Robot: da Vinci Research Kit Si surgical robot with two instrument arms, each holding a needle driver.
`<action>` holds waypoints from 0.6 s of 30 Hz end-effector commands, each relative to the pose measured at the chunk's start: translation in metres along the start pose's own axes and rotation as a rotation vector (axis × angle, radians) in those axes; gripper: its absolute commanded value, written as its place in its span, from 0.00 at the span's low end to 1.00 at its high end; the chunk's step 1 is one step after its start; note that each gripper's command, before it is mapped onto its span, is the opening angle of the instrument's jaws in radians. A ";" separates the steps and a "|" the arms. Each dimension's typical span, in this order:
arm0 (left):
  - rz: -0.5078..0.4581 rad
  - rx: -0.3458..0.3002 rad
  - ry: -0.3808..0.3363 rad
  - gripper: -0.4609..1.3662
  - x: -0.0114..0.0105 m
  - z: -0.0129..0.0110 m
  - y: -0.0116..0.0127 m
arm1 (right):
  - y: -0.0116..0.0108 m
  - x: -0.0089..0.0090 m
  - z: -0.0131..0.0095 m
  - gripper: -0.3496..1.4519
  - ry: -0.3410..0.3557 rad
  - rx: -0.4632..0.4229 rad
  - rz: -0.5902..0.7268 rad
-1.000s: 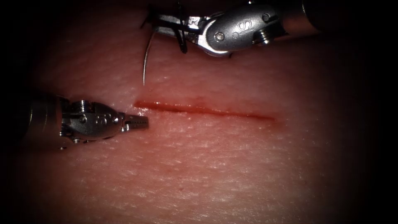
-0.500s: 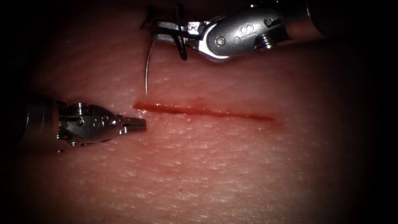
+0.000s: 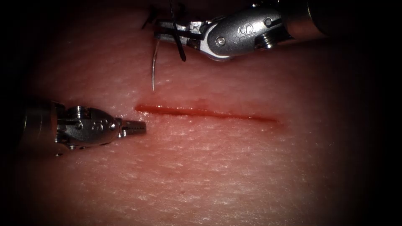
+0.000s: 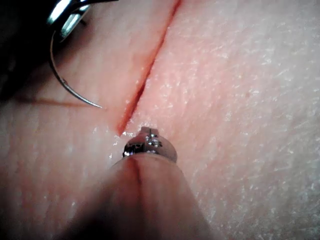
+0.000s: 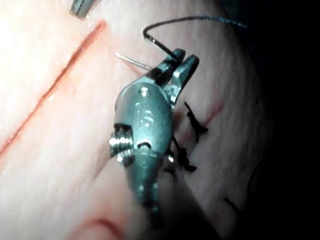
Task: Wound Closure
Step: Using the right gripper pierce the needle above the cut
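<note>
Lying low at the left of the endoscope frame, the left pincer point(image 3: 140, 127) has its ridged steel jaws closed on nothing, and it has drifted slightly leftward from the cut's point(image 3: 205, 112) left end over the last second. Beyond it the straight red cut stays unstitched in pale, grainy tissue point(image 3: 217, 167). At upper centre the right pincer point(image 3: 167, 30) grips the thin curved needle point(image 3: 153, 67) near its tail, dark thread point(image 3: 179, 42) draped across; the needle has shifted slightly right, its point free above the tissue, so no bite is begun.
</note>
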 end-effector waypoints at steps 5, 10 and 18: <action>-0.005 -0.002 0.000 0.12 0.0000 -0.0001 -0.0001 | -0.0006 -0.0002 0.0001 0.00 0.005 0.013 -0.009; -0.005 -0.003 0.000 0.12 0.0000 -0.0001 -0.0001 | -0.0012 -0.0002 0.0001 0.00 0.009 0.021 -0.017; -0.004 -0.004 0.000 0.13 -0.0001 -0.0002 -0.0002 | -0.0028 -0.0007 0.0001 0.00 -0.015 0.051 -0.024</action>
